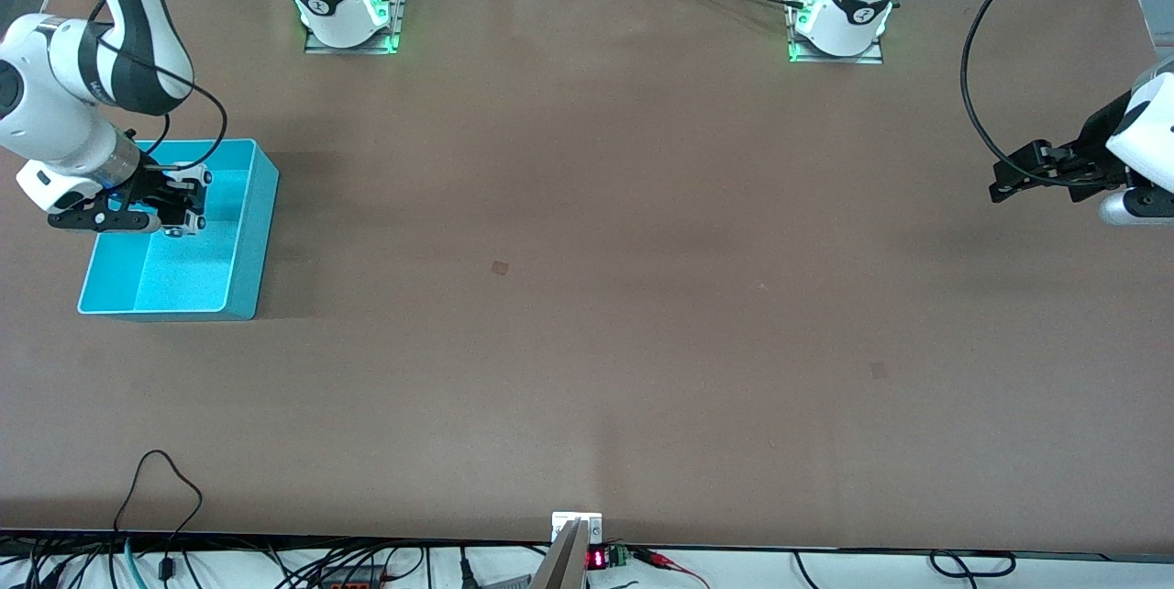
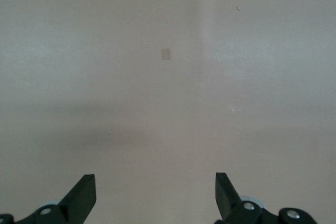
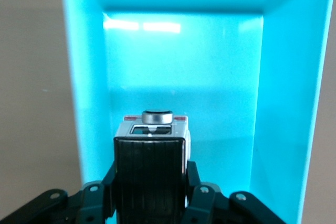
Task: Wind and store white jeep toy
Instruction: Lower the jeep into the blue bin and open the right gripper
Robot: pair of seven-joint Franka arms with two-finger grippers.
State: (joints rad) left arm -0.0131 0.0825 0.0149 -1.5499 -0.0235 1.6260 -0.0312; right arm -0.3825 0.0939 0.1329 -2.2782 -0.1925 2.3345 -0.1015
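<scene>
Storing step in hand: right pincer [image 1: 183, 208] clamped on white jeep toy [image 3: 152, 135] over turquoise bin [image 1: 252, 231], release due next; left pincer [image 1: 1009, 176] waits, fingers apart, over tabletop [image 1: 587, 295].

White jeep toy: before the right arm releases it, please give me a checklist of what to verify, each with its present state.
1. White jeep toy is gripped by the right end effector: ok, fingers shut on it.
2. Right end effector is over the turquoise bin: ok in both views.
3. Bin floor under the toy is free of other things: ok where visible; the part hidden by the toy cannot tell.
4. Toy is low enough for a gentle release: cannot tell.
5. Left end effector is away from the bin: ok, waiting open at the left arm's end of the table.
</scene>
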